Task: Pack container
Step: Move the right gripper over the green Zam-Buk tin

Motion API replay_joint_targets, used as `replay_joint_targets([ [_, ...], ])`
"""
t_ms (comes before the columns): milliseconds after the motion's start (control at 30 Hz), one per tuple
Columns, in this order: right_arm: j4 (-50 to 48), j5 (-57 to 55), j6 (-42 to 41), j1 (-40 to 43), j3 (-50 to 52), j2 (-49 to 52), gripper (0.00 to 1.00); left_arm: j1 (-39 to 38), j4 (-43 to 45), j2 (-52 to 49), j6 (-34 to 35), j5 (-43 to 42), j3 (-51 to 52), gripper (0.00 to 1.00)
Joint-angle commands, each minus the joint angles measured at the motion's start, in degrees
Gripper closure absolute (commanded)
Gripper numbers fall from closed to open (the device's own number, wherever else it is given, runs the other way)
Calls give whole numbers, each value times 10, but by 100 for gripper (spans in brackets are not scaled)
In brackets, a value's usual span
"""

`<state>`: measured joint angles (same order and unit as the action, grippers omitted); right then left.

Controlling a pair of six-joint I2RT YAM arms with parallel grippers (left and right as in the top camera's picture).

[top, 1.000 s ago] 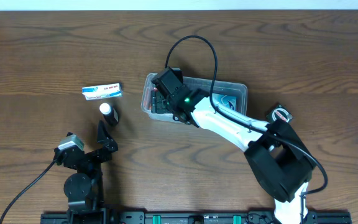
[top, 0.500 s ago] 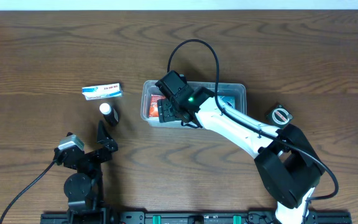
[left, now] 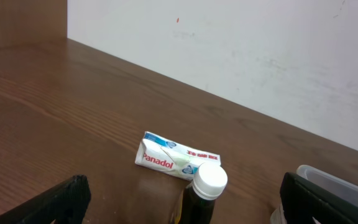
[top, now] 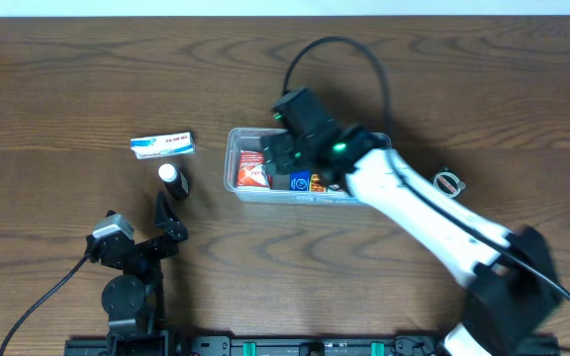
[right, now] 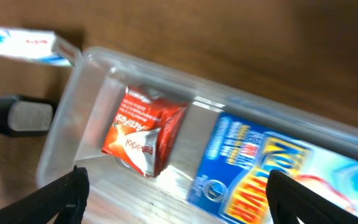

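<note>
Clear glossy plastic container [top: 232, 168], wood-grain table [top: 67, 79]

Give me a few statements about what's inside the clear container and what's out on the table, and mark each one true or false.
1. The red packet lies inside the container. True.
2. The white-capped bottle is in the container. False: it stands on the table, left of the container.
3. The right gripper is holding the blue box. False: it hangs open and empty over the container, and the blue box lies inside.
4. The Panadol box lies on the table outside the container. True.
5. The left gripper is open. True.
</note>
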<state>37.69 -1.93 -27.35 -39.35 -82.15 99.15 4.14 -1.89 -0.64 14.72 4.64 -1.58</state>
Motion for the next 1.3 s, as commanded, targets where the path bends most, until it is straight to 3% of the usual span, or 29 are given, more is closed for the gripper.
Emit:
replay_joint_targets([
  [0, 31, -9, 24, 21, -16, -54, 7, 3, -19, 0, -9, 5, 14, 2],
  [67, 59, -9, 28, 31, -16, -76, 2, 3, -19, 0, -9, 5, 14, 2],
  [200, 149, -40, 30, 63, -16, -120, 1, 3, -19, 0, -9, 5, 14, 2],
  [400, 340, -144, -121, 149, -15, -153, 1, 3, -19, 0, -9, 5, 14, 2],
  [567, 405, -146, -208, 229, -7, -153, 1, 3, -19, 0, -9, 5, 14, 2],
  [900, 324, -141, -210, 341, 72, -153, 1, 3, -19, 0, -9, 5, 13, 2],
  [1267, 94, -101, -223, 372, 251, -151, 4, 3, -19, 0, -9, 5, 14, 2],
])
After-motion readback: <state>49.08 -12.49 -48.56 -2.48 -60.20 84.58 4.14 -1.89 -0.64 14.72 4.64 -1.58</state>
